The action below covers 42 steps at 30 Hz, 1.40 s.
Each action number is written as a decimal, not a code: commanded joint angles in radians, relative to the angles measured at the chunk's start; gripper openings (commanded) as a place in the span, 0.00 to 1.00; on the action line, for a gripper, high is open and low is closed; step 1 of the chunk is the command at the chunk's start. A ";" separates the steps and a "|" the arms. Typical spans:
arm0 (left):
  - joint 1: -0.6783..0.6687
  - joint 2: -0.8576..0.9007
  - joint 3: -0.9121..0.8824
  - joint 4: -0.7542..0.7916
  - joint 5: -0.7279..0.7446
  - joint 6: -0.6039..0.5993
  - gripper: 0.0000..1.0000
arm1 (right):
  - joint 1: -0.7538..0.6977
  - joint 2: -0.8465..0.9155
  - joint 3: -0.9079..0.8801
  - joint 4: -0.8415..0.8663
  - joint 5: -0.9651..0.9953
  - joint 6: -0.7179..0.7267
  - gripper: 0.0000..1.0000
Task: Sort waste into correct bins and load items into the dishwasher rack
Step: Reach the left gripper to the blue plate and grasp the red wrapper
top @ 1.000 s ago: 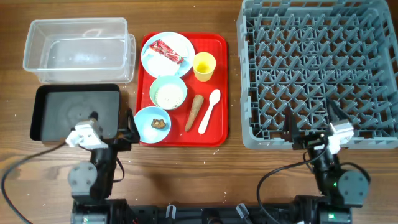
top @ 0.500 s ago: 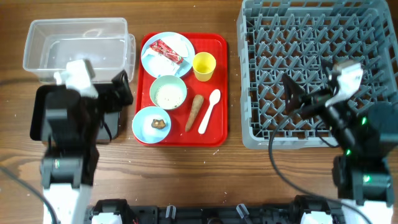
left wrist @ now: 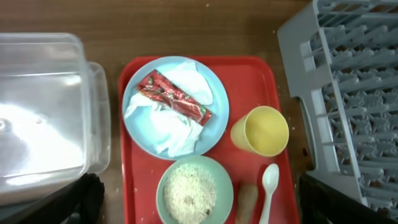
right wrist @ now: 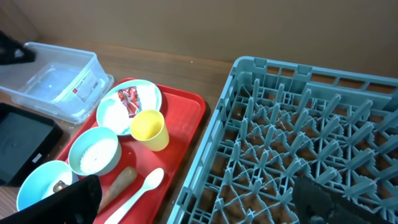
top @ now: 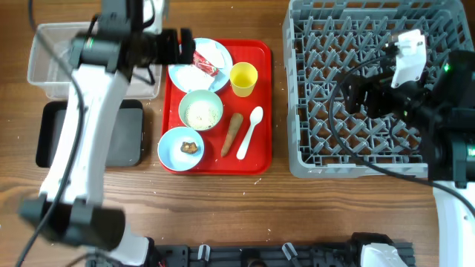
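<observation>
The clear plastic tub (top: 52,70) stood at the far left rear of the table. The black tray (top: 56,137) lay just in front of it.

The left gripper (top: 182,47) hung between the tub and the red serving tray (top: 261,111), over the left edge of the light-blue plate (top: 177,74). In the left wrist view its dark fingers (left wrist: 84,202) showed only at the lower corners, set wide apart. The gripper was released and grasped nothing.

On the serving tray:
- The plate, at the rear left, carried the crumpled red-and-white wrapper (top: 205,61).
- The pale-green bowl (top: 185,102), in front of the plate, held the white grains (top: 201,113).
- The small light-blue bowl (top: 171,152), at the front left, held the brown lump (top: 190,147).
- The brown stick (top: 232,133) lay lengthwise to the right of the bowls. The white spoon (top: 249,133) lay just beside it.
- The yellow cup (top: 243,79) stood upright, mouth up, just right of the plate.

The grey rack (top: 312,159) filled the right side of the table, just beside the serving tray. The right gripper (top: 355,93) hung above its pegs. In the right wrist view its fingers (right wrist: 62,199) sat at the lower corners, spread wide. It was released and gripped nothing.
</observation>
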 commanded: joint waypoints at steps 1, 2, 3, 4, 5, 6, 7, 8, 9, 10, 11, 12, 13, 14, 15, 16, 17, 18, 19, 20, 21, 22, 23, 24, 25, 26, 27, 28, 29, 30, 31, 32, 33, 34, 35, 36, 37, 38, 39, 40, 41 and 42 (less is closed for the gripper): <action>-0.022 0.103 0.086 0.008 0.069 0.022 1.00 | 0.004 0.030 0.025 -0.005 -0.019 -0.010 0.99; -0.027 0.121 0.086 0.009 0.077 0.023 1.00 | 0.004 0.036 0.025 -0.008 -0.020 -0.010 1.00; -0.029 0.130 0.085 0.010 0.077 0.023 1.00 | 0.004 0.038 0.025 -0.010 -0.020 -0.010 0.99; -0.029 0.140 0.085 0.009 0.076 0.023 1.00 | 0.004 0.043 0.025 -0.016 -0.020 -0.008 1.00; -0.029 0.151 0.083 0.014 0.077 0.022 1.00 | 0.004 0.047 0.025 -0.021 -0.019 0.012 1.00; -0.029 0.161 0.083 0.027 0.079 0.020 1.00 | 0.004 0.048 0.025 -0.026 -0.019 0.035 1.00; -0.029 0.170 0.083 0.051 0.079 0.020 1.00 | 0.004 0.050 0.024 -0.027 -0.020 0.054 1.00; -0.029 0.183 0.083 0.074 0.076 0.020 1.00 | 0.004 0.050 0.024 -0.027 -0.019 0.071 1.00; -0.029 0.192 0.083 0.100 0.076 0.019 1.00 | 0.004 0.050 0.024 -0.027 -0.019 0.073 1.00; -0.029 0.206 0.083 0.121 0.072 0.007 1.00 | 0.004 0.050 0.024 -0.027 -0.019 0.072 1.00; -0.030 0.224 0.083 0.148 0.050 -0.039 1.00 | 0.004 0.050 0.024 -0.027 -0.019 0.073 1.00; -0.031 0.240 0.083 0.169 0.017 -0.090 1.00 | 0.004 0.050 0.024 -0.027 -0.019 0.072 1.00; -0.033 0.266 0.083 0.189 -0.032 -0.154 1.00 | 0.004 0.050 0.024 -0.027 -0.019 0.072 1.00; -0.035 0.288 0.083 0.202 -0.070 -0.206 0.99 | 0.004 0.050 0.024 -0.027 -0.019 0.072 1.00; -0.038 0.312 0.083 0.209 -0.099 -0.252 1.00 | 0.004 0.050 0.024 -0.027 -0.019 0.072 1.00; -0.044 0.352 0.083 0.222 -0.124 -0.315 1.00 | 0.004 0.050 0.023 -0.027 -0.019 0.073 1.00; -0.048 0.377 0.083 0.233 -0.132 -0.347 1.00 | 0.004 0.050 0.023 -0.027 -0.019 0.072 1.00; -0.053 0.398 0.083 0.242 -0.139 -0.369 1.00 | 0.004 0.050 0.023 -0.027 -0.019 0.072 1.00; -0.058 0.420 0.083 0.255 -0.146 -0.387 1.00 | 0.004 0.050 0.023 -0.027 -0.019 0.072 1.00; -0.063 0.443 0.083 0.270 -0.153 -0.406 1.00 | 0.004 0.050 0.023 -0.028 -0.019 0.073 1.00; -0.068 0.466 0.083 0.289 -0.154 -0.409 1.00 | 0.004 0.050 0.023 -0.030 -0.019 0.073 1.00; -0.071 0.482 0.083 0.302 -0.154 -0.409 1.00 | 0.004 0.050 0.023 -0.031 -0.019 0.073 1.00; -0.076 0.503 0.083 0.317 -0.161 -0.409 1.00 | 0.004 0.050 0.023 -0.031 -0.019 0.074 1.00; -0.080 0.518 0.083 0.327 -0.174 -0.417 1.00 | 0.004 0.050 0.023 -0.031 -0.019 0.074 1.00; -0.084 0.540 0.083 0.338 -0.198 -0.438 1.00 | 0.004 0.050 0.022 -0.032 -0.019 0.077 1.00; -0.085 0.550 0.083 0.342 -0.206 -0.439 1.00 | 0.004 0.050 0.022 -0.032 -0.019 0.076 1.00; -0.087 0.567 0.083 0.348 -0.223 -0.454 1.00 | 0.004 0.050 0.022 -0.032 -0.019 0.076 1.00; -0.089 0.579 0.083 0.351 -0.233 -0.457 1.00 | 0.004 0.050 0.022 -0.034 -0.019 0.076 1.00; -0.089 0.589 0.083 0.351 -0.238 -0.458 1.00 | 0.004 0.050 0.022 -0.034 -0.019 0.076 1.00; -0.089 0.601 0.083 0.352 -0.244 -0.460 1.00 | 0.004 0.050 0.021 -0.034 -0.019 0.077 1.00; -0.089 0.614 0.083 0.354 -0.246 -0.460 1.00 | 0.004 0.050 0.021 -0.034 -0.019 0.085 1.00; -0.089 0.627 0.083 0.355 -0.247 -0.460 1.00 | 0.004 0.050 0.021 -0.034 -0.019 0.100 1.00; -0.089 0.636 0.083 0.356 -0.247 -0.460 1.00 | 0.004 0.050 0.021 -0.034 -0.019 0.100 1.00; -0.089 0.644 0.083 0.357 -0.247 -0.460 1.00 | 0.004 0.050 0.021 -0.034 -0.019 0.102 1.00; -0.089 0.653 0.083 0.357 -0.247 -0.459 1.00 | 0.004 0.050 0.021 -0.034 -0.019 0.102 1.00; -0.089 0.657 0.083 0.358 -0.247 -0.456 1.00 | 0.004 0.050 0.021 -0.034 -0.019 0.102 1.00; -0.089 0.662 0.083 0.359 -0.247 -0.455 1.00 | 0.004 0.050 0.021 -0.034 -0.019 0.102 1.00; -0.089 0.672 0.083 0.359 -0.246 -0.449 1.00 | 0.004 0.050 0.021 -0.034 -0.019 0.103 1.00; -0.089 0.679 0.083 0.355 -0.247 -0.449 1.00 | 0.004 0.050 0.021 -0.034 -0.019 0.105 1.00; -0.089 0.692 0.083 0.350 -0.247 -0.449 1.00 | 0.004 0.050 0.021 -0.034 -0.019 0.119 1.00; -0.089 0.700 0.081 0.344 -0.247 -0.449 0.99 | 0.004 0.050 0.021 -0.034 -0.019 0.126 1.00; -0.089 0.709 0.081 0.341 -0.247 -0.448 0.96 | 0.004 0.050 0.021 -0.034 -0.019 0.126 1.00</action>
